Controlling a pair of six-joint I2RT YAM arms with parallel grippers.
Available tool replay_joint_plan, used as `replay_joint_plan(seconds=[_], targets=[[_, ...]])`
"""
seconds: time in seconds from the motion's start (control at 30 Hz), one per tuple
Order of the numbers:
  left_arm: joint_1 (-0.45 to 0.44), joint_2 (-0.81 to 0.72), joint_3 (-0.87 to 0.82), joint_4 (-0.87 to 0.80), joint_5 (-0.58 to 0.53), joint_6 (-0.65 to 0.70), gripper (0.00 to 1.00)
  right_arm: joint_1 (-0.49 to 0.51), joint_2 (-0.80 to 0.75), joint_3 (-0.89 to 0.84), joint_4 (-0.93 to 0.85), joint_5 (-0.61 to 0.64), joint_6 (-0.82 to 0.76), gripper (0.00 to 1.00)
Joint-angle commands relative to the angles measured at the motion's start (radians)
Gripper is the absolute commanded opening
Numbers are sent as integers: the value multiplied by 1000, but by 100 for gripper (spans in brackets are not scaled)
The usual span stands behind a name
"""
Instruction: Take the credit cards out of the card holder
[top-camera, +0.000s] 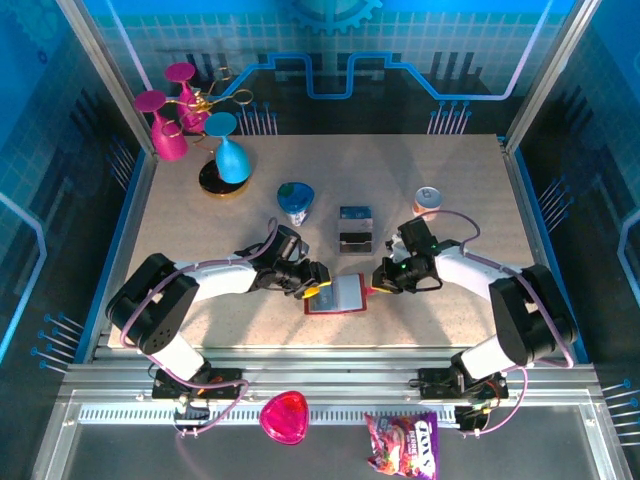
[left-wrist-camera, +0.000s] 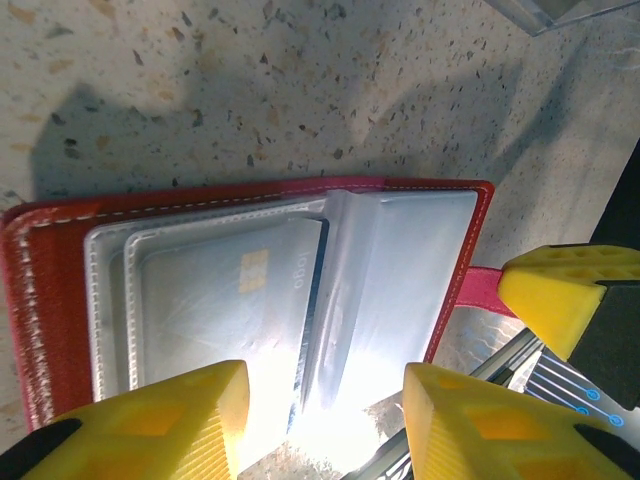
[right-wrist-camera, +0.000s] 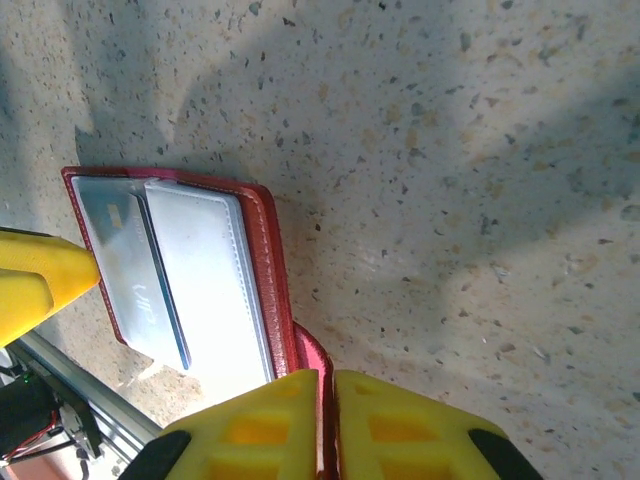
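1. The wallet (top-camera: 345, 293) lay open and flat on the speckled table (top-camera: 200, 235), toward the near edge and about midway between the two arms.
2. Its red cover faced down and its pale grey pockets faced up.
3. A card (left-wrist-camera: 225, 300) with a small gold chip sat tucked in the left-hand pocket, behind a clear sleeve (I could make out the word "logo" printed on it).
4. The left gripper (left-wrist-camera: 325, 390) hung low over the wallet's left side with its yellow fingers (left-wrist-camera: 170, 410) well apart. I couldn't tell whether they were actually touching the pockets.
5. The right gripper (right-wrist-camera: 326, 380) was at the wallet's right edge. Its two fingers were pressed together with the little red tab (right-wrist-camera: 310, 350) pinched between them.
6. Just beyond the wallet, farther from the arms, stood a small dark box (top-camera: 355, 228).
7. A round blue-topped cup stood to the far left of the box, and a can (top-camera: 428, 200) to its far right.
8. Pink and blue goblets (top-camera: 230, 160) were clustered in the far left corner.
9. On the near ledge, off the table, lay a pink heart dish (top-camera: 285, 417) and a snack bag (top-camera: 402, 445).
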Motion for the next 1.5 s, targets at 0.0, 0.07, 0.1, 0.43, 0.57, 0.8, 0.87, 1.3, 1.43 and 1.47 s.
replay_joint_plan(seconds=[0.0,0.07,0.1,0.43,0.57,0.8,0.87,1.3,1.43,1.47], targets=[[10,-5,2,-10,3,32,45,13,-28,-13,-43,24,-3,13],[10,-4,3,-12,5,33,45,14,-32,-8,-60,40,-5,19],[10,-5,2,-12,5,35,45,13,-35,-2,-73,49,-7,23],[25,-34,-16,-19,-3,40,44,55,-78,102,-157,95,-1,28],[26,-40,-27,-18,-3,39,41,103,-71,153,-179,109,9,28],[25,-46,-49,2,5,26,33,200,8,266,-168,98,34,28],[25,-49,-58,12,8,20,31,223,37,274,-137,75,50,28],[22,-62,-116,35,7,6,21,320,253,293,27,0,124,26],[22,-59,-124,42,7,4,21,325,285,295,37,-2,123,27],[22,-58,-125,42,6,5,21,325,292,296,37,-1,123,27]])
